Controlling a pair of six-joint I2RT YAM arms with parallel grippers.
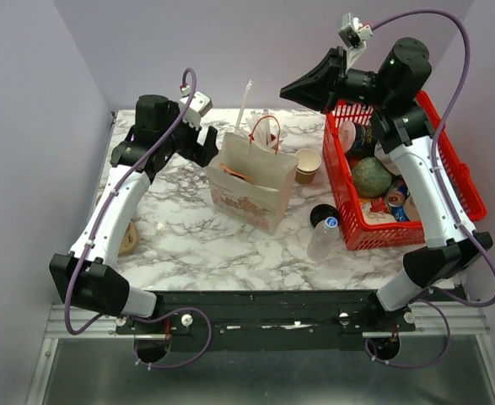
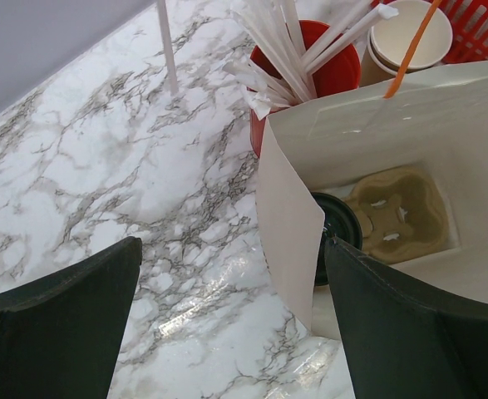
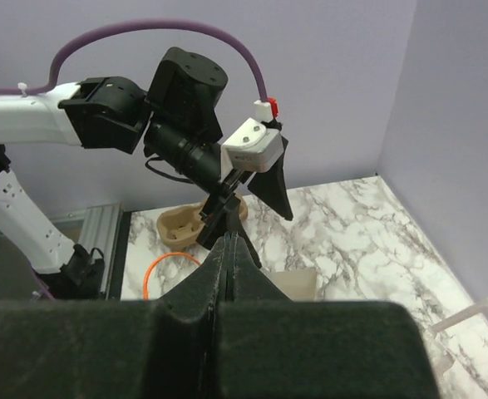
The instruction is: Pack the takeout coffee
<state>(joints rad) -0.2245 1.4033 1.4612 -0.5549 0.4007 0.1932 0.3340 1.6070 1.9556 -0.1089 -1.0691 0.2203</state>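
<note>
The takeout coffee (image 2: 338, 223) stands inside the white paper bag (image 1: 251, 190), next to a tan cup carrier (image 2: 397, 214) on the bag's floor. Only part of its black lid shows past the bag wall. My left gripper (image 2: 235, 324) is open just above the bag's left end (image 1: 207, 145). One finger is outside the bag, the other over its opening, and the bag's side wall (image 2: 289, 224) stands between them, untouched. My right gripper (image 3: 229, 241) is shut and empty, held high behind the bag (image 1: 291, 88).
A red cup of straws (image 2: 327, 75) and a lidless tan cup (image 1: 307, 162) stand behind the bag. A loose black lid (image 1: 321, 214) and a water bottle (image 1: 323, 238) lie by the red basket (image 1: 462, 181) of groceries. Another tan carrier (image 1: 129, 239) sits at the left.
</note>
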